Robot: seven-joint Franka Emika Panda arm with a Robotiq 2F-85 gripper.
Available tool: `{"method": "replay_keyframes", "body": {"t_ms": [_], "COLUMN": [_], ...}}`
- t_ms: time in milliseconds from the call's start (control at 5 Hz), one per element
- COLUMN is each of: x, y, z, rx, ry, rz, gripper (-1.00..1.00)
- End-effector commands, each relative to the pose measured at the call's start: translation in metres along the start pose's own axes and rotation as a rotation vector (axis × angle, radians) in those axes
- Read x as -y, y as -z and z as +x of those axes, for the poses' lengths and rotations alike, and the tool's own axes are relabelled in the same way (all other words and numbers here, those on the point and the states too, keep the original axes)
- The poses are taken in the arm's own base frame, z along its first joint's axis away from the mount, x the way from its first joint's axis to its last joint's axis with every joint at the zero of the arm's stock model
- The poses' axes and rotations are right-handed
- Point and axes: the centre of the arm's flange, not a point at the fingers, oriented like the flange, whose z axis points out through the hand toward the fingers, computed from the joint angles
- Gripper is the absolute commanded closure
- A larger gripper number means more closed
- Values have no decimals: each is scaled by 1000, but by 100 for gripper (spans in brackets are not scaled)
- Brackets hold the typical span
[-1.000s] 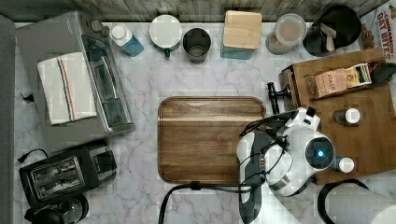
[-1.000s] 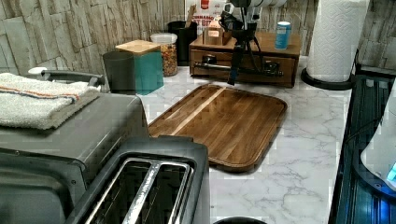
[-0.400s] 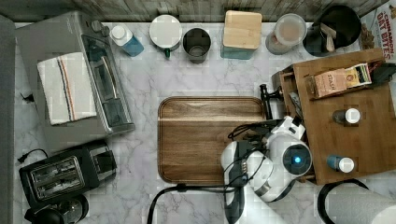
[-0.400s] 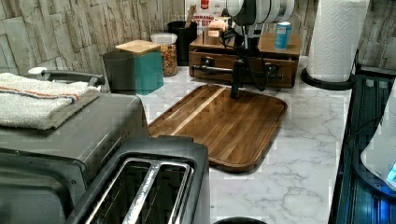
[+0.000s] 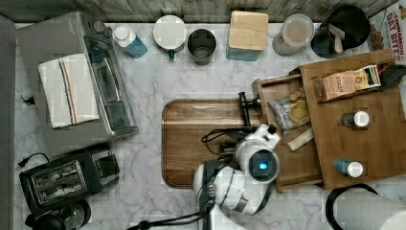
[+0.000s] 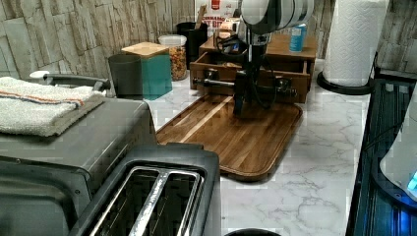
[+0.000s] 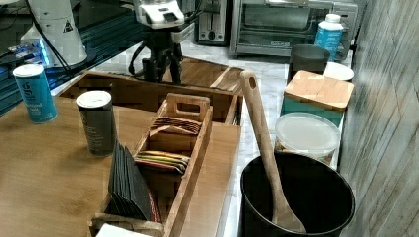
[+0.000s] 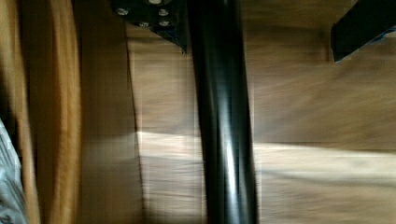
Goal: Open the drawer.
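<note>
The drawer (image 5: 293, 165) stands pulled out of the wooden box toward the tray, with its front (image 6: 275, 81) over the tray's edge. Its black bar handle (image 5: 246, 109) (image 6: 221, 82) (image 8: 224, 140) runs across the front. My gripper (image 6: 243, 96) (image 7: 159, 69) (image 8: 259, 25) hangs straight down over the handle and is open, with the bar between its fingers. One finger (image 8: 159, 21) lies against the bar on the drawer-front side. The other finger (image 8: 362, 28) stands apart from the bar. In the top view my arm's white wrist (image 5: 261, 160) covers the lower half of the handle.
A rounded wooden tray (image 5: 191, 143) lies in front of the drawer. A snack bag (image 5: 292, 110) and a packet (image 5: 300, 139) lie inside it. The box top (image 5: 373, 143) carries two bottles and a tea caddy. A paper towel roll (image 6: 354, 44), toaster (image 5: 67, 177) and toaster oven (image 5: 95, 72) stand around.
The drawer has slid out toward the tray, and its inside now shows. My gripper moved with the handle toward the top view's left.
</note>
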Motion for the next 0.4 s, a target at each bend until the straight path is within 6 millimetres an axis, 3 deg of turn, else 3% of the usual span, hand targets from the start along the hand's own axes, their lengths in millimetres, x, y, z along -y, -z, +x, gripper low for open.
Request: {"method": "replay_keyframes", "body": {"t_ms": [200, 400], "x": [144, 148], "y": [5, 11], "z": [-33, -33], "rx": [84, 80], "ry": [280, 303], "rz": [27, 9], "gripper": [-100, -100]}}
